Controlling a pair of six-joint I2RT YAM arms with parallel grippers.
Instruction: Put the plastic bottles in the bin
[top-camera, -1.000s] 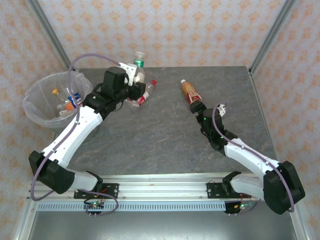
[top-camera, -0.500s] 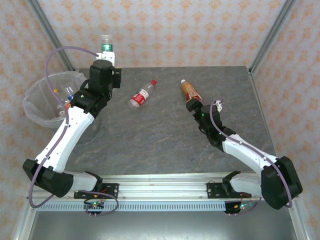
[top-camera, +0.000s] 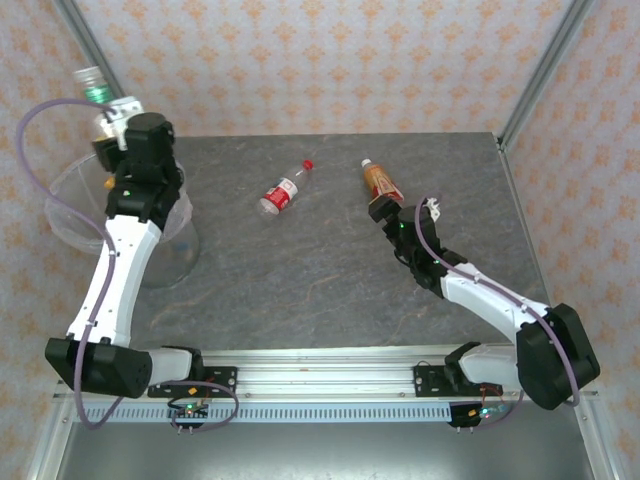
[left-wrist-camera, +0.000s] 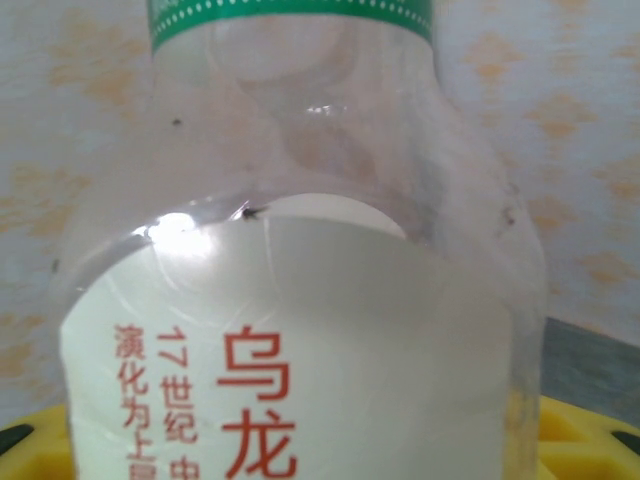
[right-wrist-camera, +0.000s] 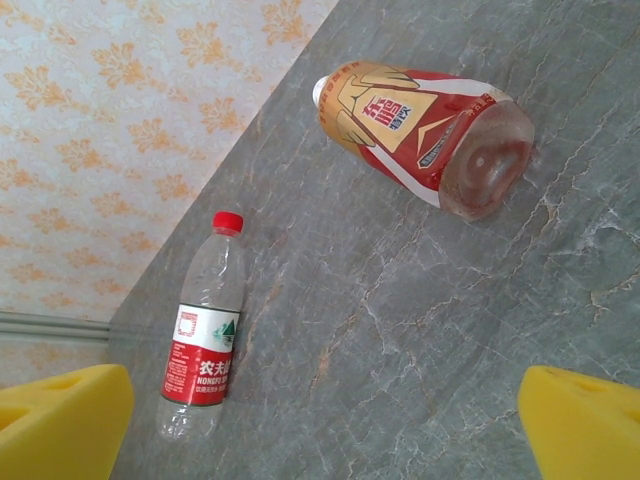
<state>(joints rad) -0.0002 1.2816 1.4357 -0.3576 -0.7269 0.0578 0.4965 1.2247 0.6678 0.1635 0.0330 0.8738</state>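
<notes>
2 bottles are left on the surface (top-camera: 330, 280) — the red-label bottle (top-camera: 283, 190) lies mid-back and the orange-label bottle (top-camera: 381, 182) lies to its right, well apart.

Left claw (top-camera: 107, 120) is pinching the green-banded bottle (top-camera: 92, 85), raised over the far side of the bin (top-camera: 65, 230). In the left wrist view that bottle's white label sits right against the lens, with the yellow pads (left-wrist-camera: 590, 445) at the bottom corners. It's not dropped yet, so I count it as in transit.

Bin contents are mostly hidden behind the arm — can't count what's inside.

Right claw (top-camera: 385, 208) is spread wide and empty, just beside the orange-label bottle's base, facing it from the near side.

My read: 1 release pending, then 2 pick-and-drops to finish. The orange one looks next.
</notes>
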